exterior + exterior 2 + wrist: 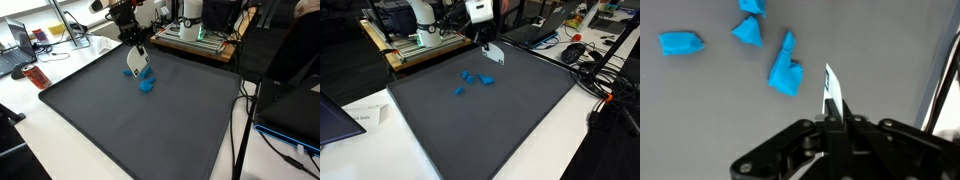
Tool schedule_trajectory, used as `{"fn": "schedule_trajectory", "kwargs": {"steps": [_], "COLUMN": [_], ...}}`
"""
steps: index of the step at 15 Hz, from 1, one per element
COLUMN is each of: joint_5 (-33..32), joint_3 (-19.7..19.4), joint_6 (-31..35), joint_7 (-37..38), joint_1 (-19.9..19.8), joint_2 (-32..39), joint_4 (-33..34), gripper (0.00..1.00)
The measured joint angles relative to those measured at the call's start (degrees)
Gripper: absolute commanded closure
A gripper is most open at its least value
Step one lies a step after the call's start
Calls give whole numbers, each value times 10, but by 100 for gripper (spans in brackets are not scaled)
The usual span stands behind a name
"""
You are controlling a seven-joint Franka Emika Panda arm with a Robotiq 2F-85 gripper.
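Note:
My gripper (830, 122) is shut on a thin white flat piece (831, 92), seen edge-on with a dark stripe. In both exterior views the gripper (136, 47) (485, 42) holds this white piece (137, 61) (492, 53) just above the far part of the dark grey mat (130, 120) (490, 120). Several crumpled blue pieces lie on the mat just beyond it: one large piece (786, 70) close ahead of the fingertips, and smaller ones (748, 30) (682, 43) further off. The same blue pieces appear in the exterior views (147, 85) (472, 77).
The mat covers a white table (570, 130). Behind it stand the robot base (420, 20) and a rack of electronics (200, 35). Laptops and clutter (20, 45) sit at one side, with cables and stands (595, 70) at the other.

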Motion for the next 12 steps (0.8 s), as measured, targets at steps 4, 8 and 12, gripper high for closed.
{"fn": "schedule_trajectory", "kwargs": {"steps": [4,8,12], "joint_5": [-82,-126,-138], "joint_3": [6,14,14], "joint_6": [35,75,100], "joint_7": [43,44,49], "joint_1": [22,36,38], "joint_2": [-35,-60,-69], "joint_4": [-17,-55,-78], "gripper": [99,96,99]}}
